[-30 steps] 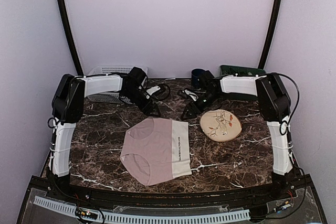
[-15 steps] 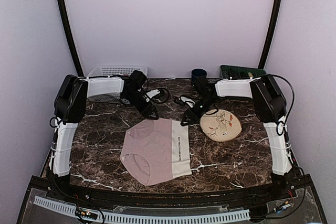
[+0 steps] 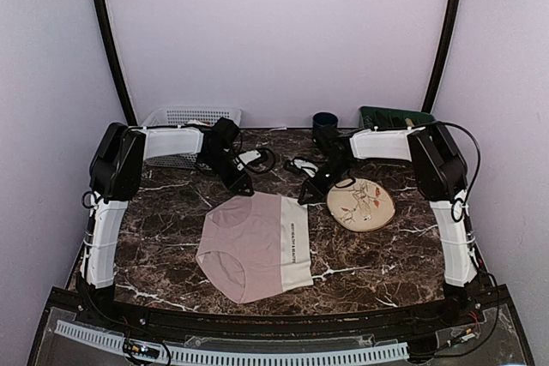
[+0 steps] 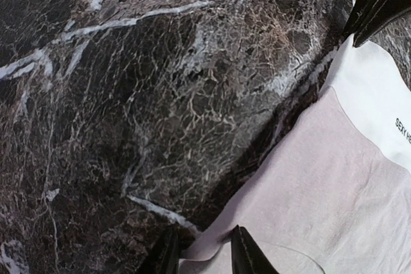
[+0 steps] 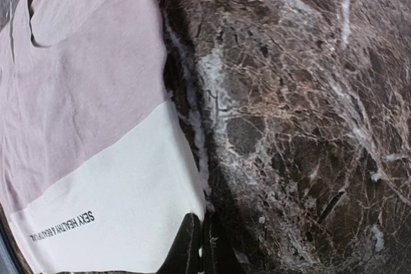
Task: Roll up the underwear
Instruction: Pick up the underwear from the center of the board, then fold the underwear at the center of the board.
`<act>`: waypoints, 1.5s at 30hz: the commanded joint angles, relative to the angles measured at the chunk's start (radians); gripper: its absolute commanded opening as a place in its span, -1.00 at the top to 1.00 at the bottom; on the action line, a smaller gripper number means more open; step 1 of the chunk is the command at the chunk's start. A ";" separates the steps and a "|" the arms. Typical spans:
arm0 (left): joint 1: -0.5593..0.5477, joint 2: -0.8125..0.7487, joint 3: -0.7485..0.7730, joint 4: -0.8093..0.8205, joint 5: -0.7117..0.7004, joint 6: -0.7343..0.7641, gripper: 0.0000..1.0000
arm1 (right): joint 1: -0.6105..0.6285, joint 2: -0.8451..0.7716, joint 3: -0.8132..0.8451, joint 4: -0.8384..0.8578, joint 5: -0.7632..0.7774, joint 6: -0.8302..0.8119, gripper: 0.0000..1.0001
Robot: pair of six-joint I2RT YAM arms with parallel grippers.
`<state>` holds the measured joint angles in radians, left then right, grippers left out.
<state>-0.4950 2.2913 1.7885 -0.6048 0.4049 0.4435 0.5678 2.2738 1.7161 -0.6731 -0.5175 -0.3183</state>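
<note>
Moved since a second ago: both arms have settled lower over the far edge of the underwear (image 3: pixel 253 246), and both sets of jaws have narrowed; the garment itself has not shifted.
Underwear: lies flat and unrolled near the middle of the marble table (image 3: pixel 154 212), pink body to the left, cream waistband (image 3: pixel 296 242) to the right with a line of small dark lettering along it.
Left gripper (image 3: pixel 243 188): tips are down at the far pink edge of the garment; in the wrist view the fingers (image 4: pixel 241 248) stand a little apart with the cloth's edge lying between them, so nothing is pinched yet.
Right gripper (image 3: pixel 306 197): tips are at the far corner of the waistband; the wrist view shows the fingers (image 5: pixel 189 248) pressed together, with the cream corner running in between them, so it is clamped on the underwear.
Plate (image 3: pixel 361 204): round and patterned, just right of the waistband, apart from it, near the right gripper.
Back of table: white basket (image 3: pixel 184 117) behind the left arm; dark cup (image 3: pixel 324 122) and green tray (image 3: pixel 395 116) behind the right arm.
</note>
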 commanded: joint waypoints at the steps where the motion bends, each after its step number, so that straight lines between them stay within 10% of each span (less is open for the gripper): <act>1: 0.009 -0.010 -0.001 -0.039 0.057 0.014 0.55 | 0.022 0.027 0.001 -0.049 0.036 0.009 1.00; 8: 0.027 -0.056 0.035 -0.030 0.086 -0.019 1.00 | 0.012 -0.023 0.041 -0.064 0.054 0.044 1.00; 19: 0.048 -0.121 0.072 -0.097 0.134 -0.077 1.00 | 0.000 -0.128 0.011 -0.039 0.049 0.051 1.00; 45: -0.192 -0.714 -0.816 0.214 0.142 -0.390 1.00 | 0.216 -0.484 -0.503 0.112 0.043 0.138 1.00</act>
<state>-0.6788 1.6558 1.0290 -0.4480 0.5430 0.1249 0.7547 1.8412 1.2617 -0.6212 -0.4744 -0.2184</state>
